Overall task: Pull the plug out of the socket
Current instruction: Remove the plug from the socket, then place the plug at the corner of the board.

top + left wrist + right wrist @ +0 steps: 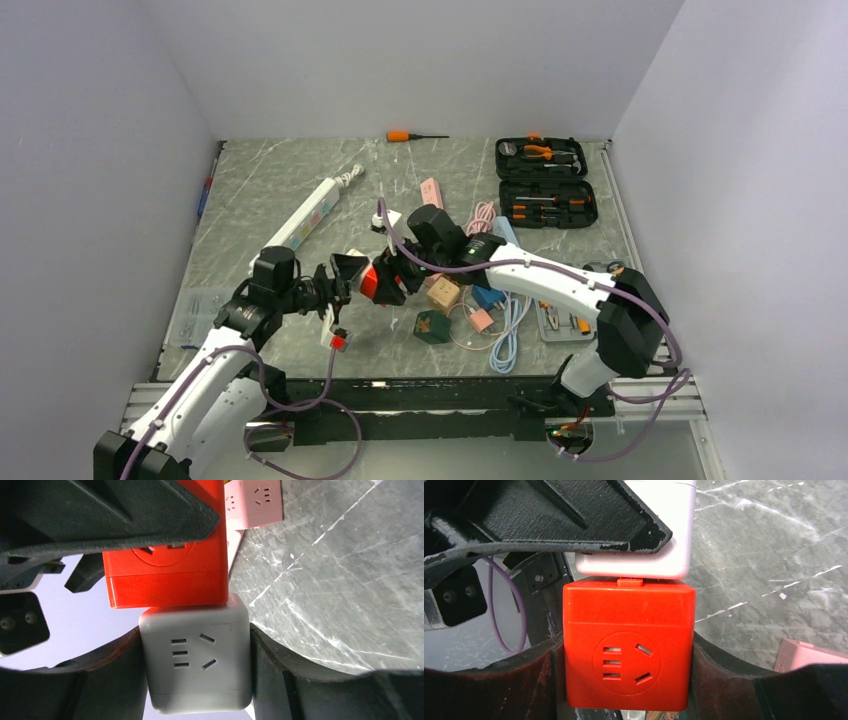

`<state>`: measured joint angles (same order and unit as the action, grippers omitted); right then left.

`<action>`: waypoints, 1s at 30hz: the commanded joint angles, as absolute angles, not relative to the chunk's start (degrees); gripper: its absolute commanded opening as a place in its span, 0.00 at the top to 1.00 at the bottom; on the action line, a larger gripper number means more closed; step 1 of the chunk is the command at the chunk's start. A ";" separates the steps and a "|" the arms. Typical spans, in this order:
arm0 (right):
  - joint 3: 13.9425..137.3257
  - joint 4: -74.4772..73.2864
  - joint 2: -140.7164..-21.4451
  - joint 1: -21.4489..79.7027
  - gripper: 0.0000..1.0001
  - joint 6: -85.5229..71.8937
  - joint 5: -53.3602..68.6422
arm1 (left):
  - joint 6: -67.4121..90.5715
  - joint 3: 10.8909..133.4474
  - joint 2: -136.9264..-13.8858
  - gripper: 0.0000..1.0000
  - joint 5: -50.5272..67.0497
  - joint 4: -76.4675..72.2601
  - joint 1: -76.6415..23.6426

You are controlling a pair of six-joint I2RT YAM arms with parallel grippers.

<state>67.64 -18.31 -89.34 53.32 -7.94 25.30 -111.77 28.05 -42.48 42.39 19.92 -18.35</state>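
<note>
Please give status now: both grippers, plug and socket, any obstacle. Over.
Left gripper shut on white cube. Right gripper shut on red cube. Cubes joined. Pink socket below, apart.

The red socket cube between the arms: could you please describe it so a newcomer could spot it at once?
On the grey marble table, look where the two arms meet. There the jaws of the right gripper clamp the red socket cube, joined to a white cube in the left gripper. Unlike the tan block and green block nearby, it is bright red.
</note>
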 commanded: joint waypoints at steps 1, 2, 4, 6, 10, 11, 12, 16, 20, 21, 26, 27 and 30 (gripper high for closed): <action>63.07 -30.76 -78.82 53.20 1.00 -10.43 28.74 | -111.78 26.20 -45.07 1.00 17.31 19.62 -14.41; 62.06 -30.54 -78.09 53.18 1.00 -10.80 28.48 | -111.46 26.25 -45.54 1.00 17.01 18.98 -14.41; 60.49 -30.13 -76.75 53.20 1.00 -11.67 27.93 | -110.88 26.64 -46.65 1.00 16.23 18.47 -14.41; 59.22 -30.06 -75.51 53.17 1.00 -12.23 27.23 | -109.70 27.21 -48.10 1.00 14.71 17.86 -14.39; 57.82 -30.58 -73.75 53.17 1.00 -12.65 25.18 | -106.79 28.58 -50.34 1.00 12.78 18.10 -14.41; 57.69 -30.58 -73.52 53.22 1.00 -12.70 24.20 | -106.50 28.58 -50.31 1.00 13.06 18.09 -14.41; 57.70 -30.59 -73.63 53.14 1.00 -12.74 23.09 | -106.65 28.50 -49.98 1.00 13.61 18.24 -14.41; 58.78 -29.05 -76.71 53.07 1.00 -13.70 15.62 | -107.66 28.17 -48.57 1.00 15.96 20.30 -14.82; 61.86 -26.29 -83.30 52.83 1.00 -14.16 9.11 | -112.00 28.74 -46.10 1.00 18.27 29.62 -15.03; 63.13 -25.63 -85.31 52.82 1.00 -14.03 8.49 | -113.46 27.74 -44.81 1.00 19.15 29.93 -15.11; 70.16 -23.84 -94.78 52.88 1.00 -13.05 5.78 | -114.72 26.50 -41.50 1.00 23.57 32.96 -16.04; 71.23 -23.69 -96.10 52.91 1.00 -12.72 5.04 | -114.15 27.00 -41.61 1.00 23.82 34.24 -16.34; 73.11 -22.98 -99.51 53.07 1.00 -12.03 3.02 | -112.01 28.52 -42.19 1.00 24.76 37.24 -17.57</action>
<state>68.36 -27.09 -97.45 53.01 -13.02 7.68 -112.46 26.26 -42.04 20.53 32.45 -16.32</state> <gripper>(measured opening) 0.634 0.643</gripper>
